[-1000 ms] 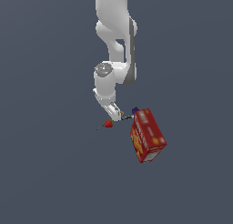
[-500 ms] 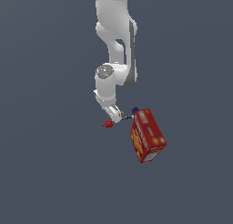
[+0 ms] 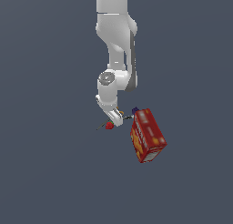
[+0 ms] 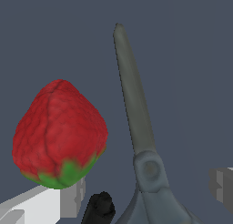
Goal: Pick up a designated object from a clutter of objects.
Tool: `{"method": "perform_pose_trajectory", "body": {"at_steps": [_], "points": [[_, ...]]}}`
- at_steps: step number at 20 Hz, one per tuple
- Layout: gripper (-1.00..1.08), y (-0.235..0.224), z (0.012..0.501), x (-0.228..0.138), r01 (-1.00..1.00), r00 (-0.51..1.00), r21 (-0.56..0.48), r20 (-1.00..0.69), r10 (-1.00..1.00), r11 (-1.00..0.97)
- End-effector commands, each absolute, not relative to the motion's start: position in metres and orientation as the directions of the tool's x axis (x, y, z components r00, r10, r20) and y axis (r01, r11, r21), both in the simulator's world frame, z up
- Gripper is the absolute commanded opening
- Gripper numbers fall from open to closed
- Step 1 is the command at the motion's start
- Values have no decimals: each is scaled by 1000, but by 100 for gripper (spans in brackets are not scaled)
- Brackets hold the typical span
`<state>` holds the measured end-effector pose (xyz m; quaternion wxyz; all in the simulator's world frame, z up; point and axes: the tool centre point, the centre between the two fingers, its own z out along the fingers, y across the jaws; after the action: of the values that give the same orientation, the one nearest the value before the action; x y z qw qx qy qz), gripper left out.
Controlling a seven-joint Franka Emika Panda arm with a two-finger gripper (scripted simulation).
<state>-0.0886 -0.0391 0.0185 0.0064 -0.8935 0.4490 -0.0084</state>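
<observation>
White arm (image 3: 113,59) reaches down over the clutter; gripper (image 3: 116,117) low at the surface, between the strawberry (image 3: 109,125) and the red box (image 3: 147,135); a purple bit (image 3: 135,110) shows at the box's upper corner. Close wrist view: scissors (image 4: 136,123) lie between the two grey fingertips (image 4: 73,196), dark-grey blades pointing away from the camera, pivot screw close in; strawberry (image 4: 59,134) just beside the blades, over one fingertip; other fingertip stands apart from the scissors. Jaws spread wide, gripping nothing. In the exterior view a thin dark blade tip pokes out past the strawberry toward the exterior view's left; scissors otherwise partly hidden under the gripper.
</observation>
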Motion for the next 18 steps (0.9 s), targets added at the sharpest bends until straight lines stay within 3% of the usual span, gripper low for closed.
{"method": "perform_pose_trajectory", "body": {"at_steps": [1,6,7,18], "points": [[100,-49,7,-97,-815,579,0,-1,-815,-579],[100,-49,8,-96,-815,579,0,0,-815,-579],[-100,-49,8,-96,-815,579,0,0,-815,-579],[-100,-48,10,-97,-814,581,-1,-1,-814,-581]]}}
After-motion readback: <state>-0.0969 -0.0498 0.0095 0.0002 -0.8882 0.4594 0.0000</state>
